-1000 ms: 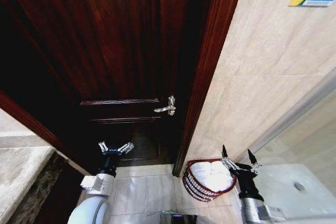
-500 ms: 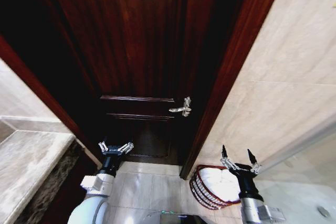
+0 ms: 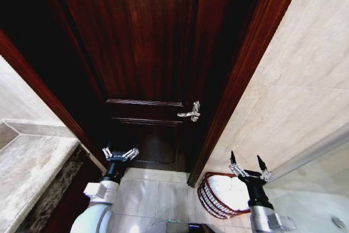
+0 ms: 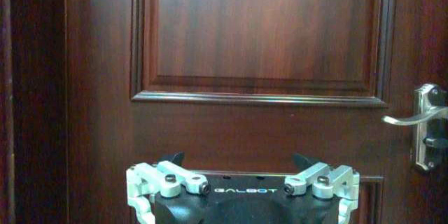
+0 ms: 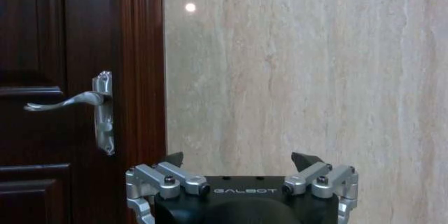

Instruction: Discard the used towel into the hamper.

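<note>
In the head view, the left tool (image 3: 120,154) is in the lower left of the frame, held up on its arm with its fingers spread wide and nothing between them. The right tool (image 3: 248,166) is in the lower right, also spread wide and holding nothing.

Just beside the right tool, a bit to its left in the frame, the hamper (image 3: 214,202) sits on the pale tile floor (image 3: 158,200). It is a round basket of dark red-brown strands. A white towel (image 3: 233,190) lies inside it and fills it up. The right tool is above the hamper's rim, not touching the towel. The hamper stands close to the foot of the dark wood door frame (image 3: 240,80) and the beige stone wall (image 3: 305,91).

A grey stone tabletop (image 3: 30,170) shows at the lower left edge of the frame.

Farther back is a big dark wood door (image 3: 142,53), shut, with a silver handle (image 3: 190,113) near the middle of the frame.

The left wrist view looks past the left tool (image 4: 238,161) straight at the door panel (image 4: 259,30), with the silver handle (image 4: 418,119) at the right edge. The hamper is not seen from here.

The right wrist view looks past the right tool (image 5: 238,160) at the beige wall (image 5: 301,66), with the door frame (image 5: 140,61) and handle (image 5: 77,100) on the left side. A small bright spot of light (image 5: 190,7) shines on the wall near the top.
</note>
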